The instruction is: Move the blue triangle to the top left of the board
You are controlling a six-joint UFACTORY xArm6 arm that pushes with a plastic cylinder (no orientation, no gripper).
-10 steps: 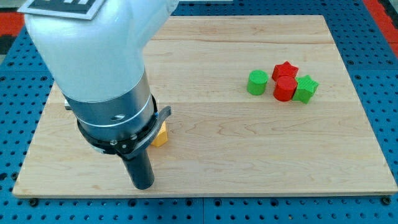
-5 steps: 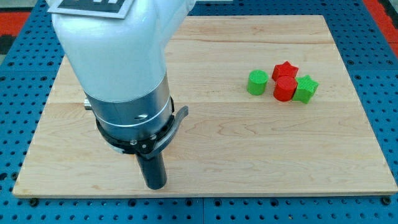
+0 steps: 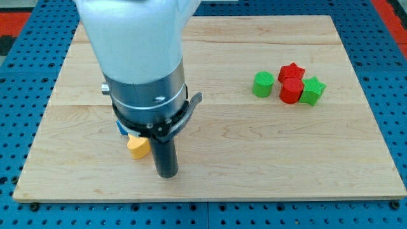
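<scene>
A wooden surface (image 3: 210,146) on a blue pegboard. The arm has no claw to spread or pinch, only a dark rod. My tip (image 3: 167,175) rests on the surface near the view's bottom, left of centre, just right of a yellow block (image 3: 137,146). A sliver of the blue triangle (image 3: 120,130) peeks out under the arm. Well apart at the right sit a green cylinder (image 3: 263,84), red star (image 3: 292,70), red cylinder (image 3: 291,91) and green star (image 3: 312,90).
</scene>
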